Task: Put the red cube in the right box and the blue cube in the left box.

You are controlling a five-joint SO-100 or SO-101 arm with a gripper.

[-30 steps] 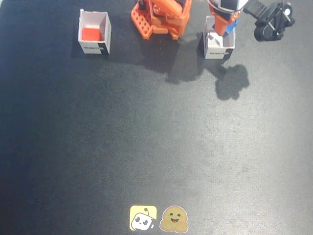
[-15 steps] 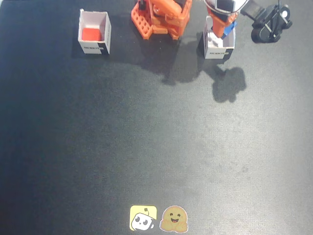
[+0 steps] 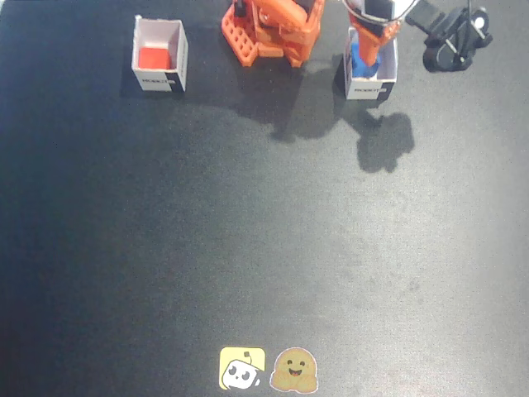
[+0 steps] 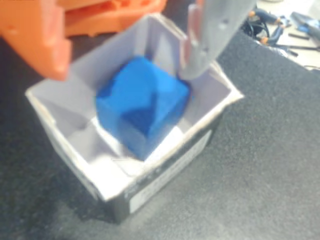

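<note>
In the fixed view the red cube [image 3: 154,57] lies inside the right box [image 3: 178,51], the one with pinkish walls, at the view's upper left. The left box [image 3: 369,88], with plain white-grey walls, stands at the view's upper right, and the blue cube [image 3: 359,59] is inside it. My gripper [image 3: 368,43] hangs just over that box. The wrist view shows the blue cube [image 4: 142,110] resting tilted in the left box [image 4: 165,167]. My gripper [image 4: 125,70] is open, its orange and grey fingers spread on either side above the cube.
The arm's orange base [image 3: 273,29] sits between the two boxes at the back edge. The black clamp-like device [image 3: 450,37] right of the left box is my arm's camera mount. Two stickers [image 3: 269,369] mark the front edge of the black mat. Desk clutter [image 4: 285,25] lies beyond the mat.
The blue cube, earlier held at the gripper above the box's rim, has dropped into the left box. The gripper's fingers have opened; the arm shifted slightly left.
</note>
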